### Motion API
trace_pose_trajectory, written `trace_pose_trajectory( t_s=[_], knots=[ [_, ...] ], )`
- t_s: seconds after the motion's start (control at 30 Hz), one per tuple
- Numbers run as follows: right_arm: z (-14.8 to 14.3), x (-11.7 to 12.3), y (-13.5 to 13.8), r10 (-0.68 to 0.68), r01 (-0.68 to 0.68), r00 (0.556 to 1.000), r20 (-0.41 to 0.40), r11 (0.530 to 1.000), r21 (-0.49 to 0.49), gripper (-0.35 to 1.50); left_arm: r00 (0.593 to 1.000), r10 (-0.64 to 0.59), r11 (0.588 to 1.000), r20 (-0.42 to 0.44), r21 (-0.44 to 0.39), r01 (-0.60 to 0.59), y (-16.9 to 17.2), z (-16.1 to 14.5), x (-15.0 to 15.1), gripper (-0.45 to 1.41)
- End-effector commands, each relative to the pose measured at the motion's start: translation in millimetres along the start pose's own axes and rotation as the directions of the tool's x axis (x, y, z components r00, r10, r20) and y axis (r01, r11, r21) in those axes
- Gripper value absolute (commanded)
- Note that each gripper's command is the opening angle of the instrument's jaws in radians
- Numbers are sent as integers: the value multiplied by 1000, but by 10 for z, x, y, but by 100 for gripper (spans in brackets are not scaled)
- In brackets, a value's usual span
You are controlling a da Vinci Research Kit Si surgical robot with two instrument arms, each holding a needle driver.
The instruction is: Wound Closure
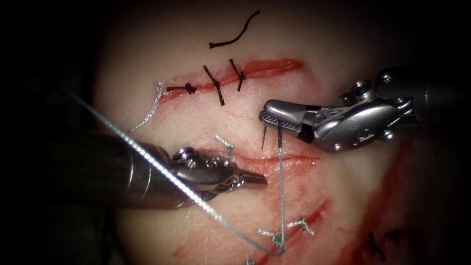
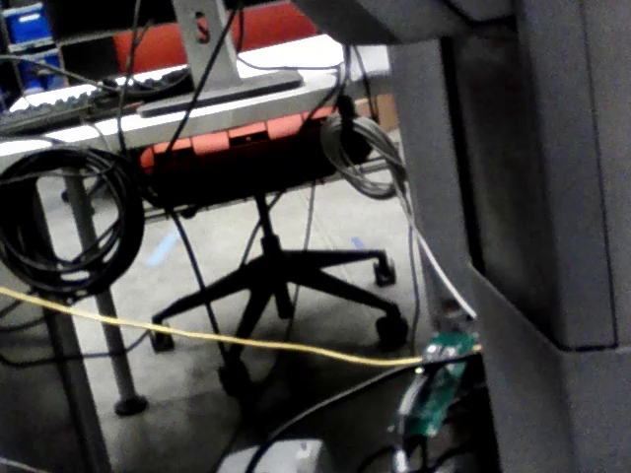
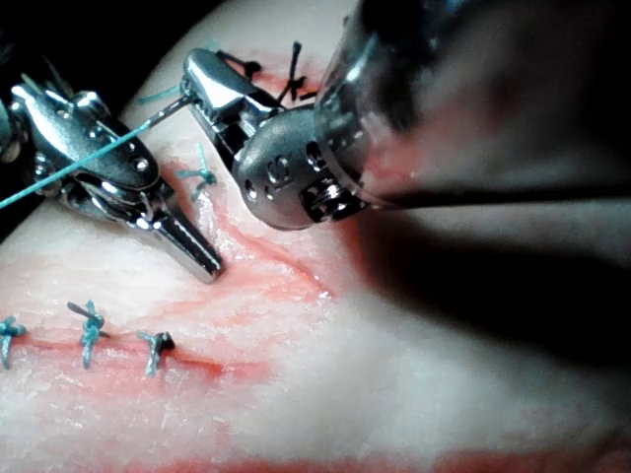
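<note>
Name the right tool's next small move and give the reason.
Probably lift the right tool slightly: its shut jaws hold the needle clear of the tissue, while the thread runs down from it, bends at the lower cut and crosses over the left tool, shut on nothing.

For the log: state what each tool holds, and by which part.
Right tool: shut on the needle, apparently near one end, above the tissue. Left tool: jaws shut, holding nothing; the thread crosses it.

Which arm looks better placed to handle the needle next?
Right, probably. The right end effector is shut on the needle, which hangs point down, clear of the tissue. The left end effector is shut, holding nothing; thread crosses its shaft.
</note>
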Motion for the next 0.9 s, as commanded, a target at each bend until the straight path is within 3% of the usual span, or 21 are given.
trace_pose_trajectory(
  t_s=[0.03, 0.3, 0.6, 0.9],
  knots=[
    [8, -4, -5, -4, 4, 1000, -4, 1000, 0, -35, 1000, 0, 1000, 1, 0, 0, -1, 8, -2, -45],
    [7, -6, -16, -14, 14, 1000, -9, 1000, 6, -35, 1000, -6, 1000, 0, 0, 6, -1, 7, -2, -45],
    [11, -1, -50, -61, 61, 998, -28, 998, 23, -35, 1000, -11, 1000, 1, -1, 11, -1, 7, -3, -45],
    [14, 2, -47, -52, 52, 999, -3, 999, 12, -35, 1000, -16, 1000, 0, 0, 16, -1, 7, -4, -45]
  ],
)
